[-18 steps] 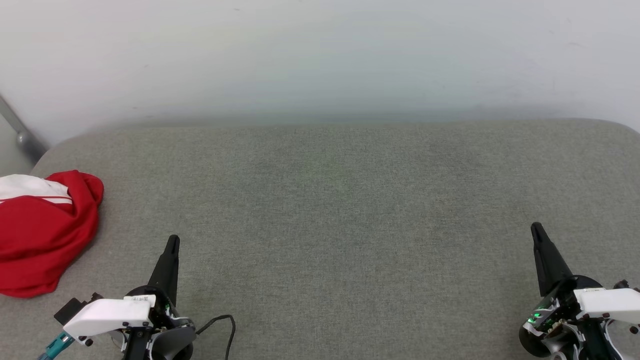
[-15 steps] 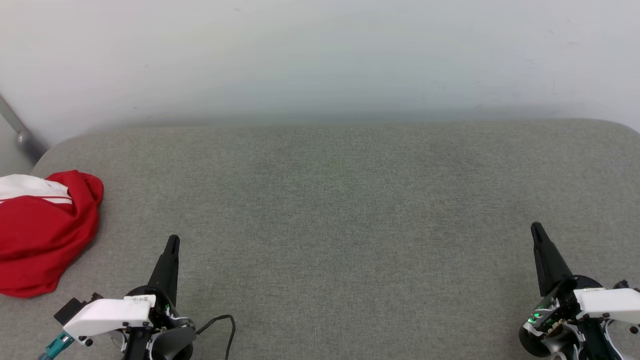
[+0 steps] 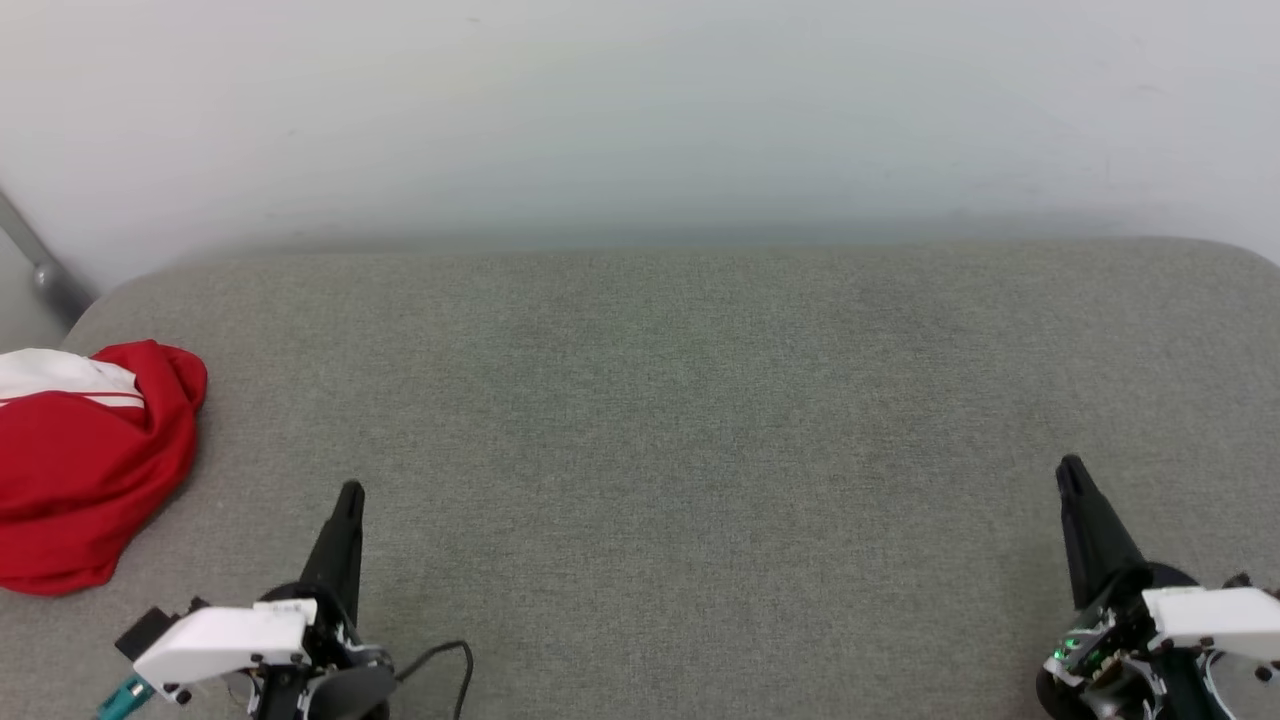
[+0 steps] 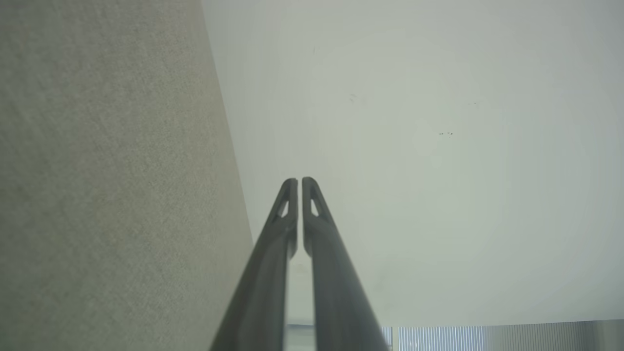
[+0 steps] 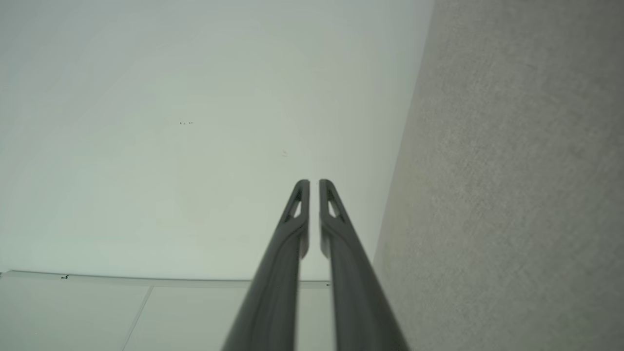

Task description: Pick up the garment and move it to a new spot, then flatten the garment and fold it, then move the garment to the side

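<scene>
The garment [image 3: 85, 465] lies bunched at the far-left edge of the grey cushion [image 3: 680, 430], untouched, while the left gripper [image 3: 349, 493] and right gripper [image 3: 1068, 468], fingers pressed together and empty, sit near, apparently before reaching.

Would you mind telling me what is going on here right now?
Nothing is being handled at this moment. The red garment lies bunched at the left edge of the grey surface, with neither gripper touching it. The left gripper and the right gripper are both shut and empty. They sit low near the front edge, well apart, with their fingers pointing toward the wall.
</scene>
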Robot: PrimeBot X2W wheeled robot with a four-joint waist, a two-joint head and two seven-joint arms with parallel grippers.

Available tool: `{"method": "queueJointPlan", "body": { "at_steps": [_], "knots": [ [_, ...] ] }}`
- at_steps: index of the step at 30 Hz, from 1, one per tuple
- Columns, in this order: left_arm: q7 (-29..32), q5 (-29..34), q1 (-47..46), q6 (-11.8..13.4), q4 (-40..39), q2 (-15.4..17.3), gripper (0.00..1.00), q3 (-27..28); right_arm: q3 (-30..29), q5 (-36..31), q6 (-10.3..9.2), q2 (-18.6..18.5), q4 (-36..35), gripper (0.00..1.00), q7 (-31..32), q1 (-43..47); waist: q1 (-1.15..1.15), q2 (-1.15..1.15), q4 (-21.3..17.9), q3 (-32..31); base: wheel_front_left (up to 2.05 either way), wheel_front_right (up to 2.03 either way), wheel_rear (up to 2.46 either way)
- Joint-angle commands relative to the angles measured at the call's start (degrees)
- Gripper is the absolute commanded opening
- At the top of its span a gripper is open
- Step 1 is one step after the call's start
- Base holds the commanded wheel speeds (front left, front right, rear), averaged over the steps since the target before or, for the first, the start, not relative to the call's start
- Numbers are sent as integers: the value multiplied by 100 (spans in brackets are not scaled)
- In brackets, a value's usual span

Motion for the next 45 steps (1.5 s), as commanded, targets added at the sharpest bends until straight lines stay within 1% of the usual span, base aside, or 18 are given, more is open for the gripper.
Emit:
{"method": "queueJointPlan", "body": {
  "at_steps": [1,6,11,14,19,20,31,38,45],
  "knots": [
    [-3,1,34,0,47,-4,100,-10,3,-1,0,1,47,100,-3,37,0,0,0,0,0,0,0],
    [-115,78,149,0,1,-12,100,-66,24,-80,0,3,65,100,-116,156,0,0,-1,2,0,0,0],
    [-260,399,192,27,-114,-12,100,-36,-17,-375,0,4,9,100,-261,215,0,0,0,7,0,0,0],
    [-342,759,197,105,-240,-11,100,-36,-62,-689,0,4,-61,100,-344,247,0,0,2,11,0,0,0],
    [-474,1377,232,325,-501,-10,100,-100,-122,-1233,0,5,-209,100,-475,287,0,0,6,20,0,0,0],
    [-474,1377,232,325,-501,-10,100,-100,-122,-1233,0,5,-209,100,-475,287,0,0,6,20,0,0,0],
    [-740,2838,364,778,-870,-8,100,-390,-5,-2809,0,7,-735,100,-742,439,0,0,7,29,0,0,0],
    [-895,3746,416,972,-983,-7,100,-561,91,-3762,0,7,-983,100,-896,547,0,0,18,26,0,0,0],
    [-1036,4486,494,1161,-1082,38,100,-730,191,-4589,-1,8,-1162,100,-1038,652,0,0,19,25,0,0,0]
  ]
}}
